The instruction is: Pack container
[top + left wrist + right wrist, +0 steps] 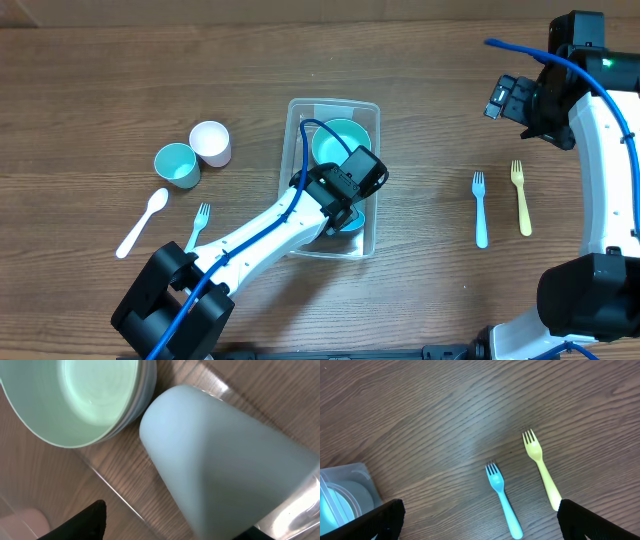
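Container (298, 125) in middle of counter (100, 80), mouth up, long axis near–far. Thin clear plastic: likely light, flexy walls, slick, prone to slide if nudged. Best hold probably on the rim of a long side. Teal bowls (340, 140) at far end, pale cup (225, 460) at near end under left hand (343, 212); can't tell if clamped. Right hand (480, 510) spread wide, empty, far right.

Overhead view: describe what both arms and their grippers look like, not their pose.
The left arm has smooth white links with blocky black joints and a black base; a blue cable runs along it to the black left gripper. The right arm matches, with a small green light on one black joint. The right gripper is black too.
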Tool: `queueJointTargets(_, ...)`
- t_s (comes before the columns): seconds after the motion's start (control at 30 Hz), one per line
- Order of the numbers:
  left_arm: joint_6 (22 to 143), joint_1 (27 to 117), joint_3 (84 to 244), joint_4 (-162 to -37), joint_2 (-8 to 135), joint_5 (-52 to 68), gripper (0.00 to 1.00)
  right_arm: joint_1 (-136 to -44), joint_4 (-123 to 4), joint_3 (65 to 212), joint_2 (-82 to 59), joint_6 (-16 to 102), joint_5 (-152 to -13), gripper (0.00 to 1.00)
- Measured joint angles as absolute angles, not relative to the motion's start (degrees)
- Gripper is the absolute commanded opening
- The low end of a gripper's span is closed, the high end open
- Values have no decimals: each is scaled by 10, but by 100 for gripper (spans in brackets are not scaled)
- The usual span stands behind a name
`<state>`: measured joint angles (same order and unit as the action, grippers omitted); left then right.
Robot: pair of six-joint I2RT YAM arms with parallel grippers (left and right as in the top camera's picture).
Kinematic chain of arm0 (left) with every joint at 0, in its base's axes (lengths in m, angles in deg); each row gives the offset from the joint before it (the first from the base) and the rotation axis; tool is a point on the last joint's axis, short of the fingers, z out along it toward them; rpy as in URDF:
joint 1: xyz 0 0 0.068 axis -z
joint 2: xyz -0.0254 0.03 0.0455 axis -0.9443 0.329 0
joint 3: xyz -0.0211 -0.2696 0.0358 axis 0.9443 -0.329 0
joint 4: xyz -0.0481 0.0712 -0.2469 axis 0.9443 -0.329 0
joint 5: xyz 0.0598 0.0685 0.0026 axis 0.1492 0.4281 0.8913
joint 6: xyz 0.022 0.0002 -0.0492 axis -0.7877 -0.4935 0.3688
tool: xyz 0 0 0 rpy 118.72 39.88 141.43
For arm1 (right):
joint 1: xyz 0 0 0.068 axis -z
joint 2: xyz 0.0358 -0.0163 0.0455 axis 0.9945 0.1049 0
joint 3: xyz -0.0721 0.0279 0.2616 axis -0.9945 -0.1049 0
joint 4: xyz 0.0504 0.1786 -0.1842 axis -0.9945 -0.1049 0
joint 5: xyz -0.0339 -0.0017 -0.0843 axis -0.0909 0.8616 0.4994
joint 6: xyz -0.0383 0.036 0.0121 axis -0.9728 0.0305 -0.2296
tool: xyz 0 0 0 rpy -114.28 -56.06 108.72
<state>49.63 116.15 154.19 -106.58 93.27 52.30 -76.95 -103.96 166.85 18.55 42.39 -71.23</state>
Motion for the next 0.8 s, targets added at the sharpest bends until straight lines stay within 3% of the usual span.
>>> queueJointTargets(0.43, 535, 1160, 1626, -1064, 933, 523, 67, -770, -1039, 1669, 185, 424, -712, 100)
queueJointTargets(0.6, 536, 1148, 1626, -1069, 933, 523, 56, -770, -1040, 1669, 185, 424, -712, 100)
queueJointTargets(0.8, 540, 1144, 1629, -1162, 933, 517, 68, -770, -1039, 1669, 185, 424, -712, 100)
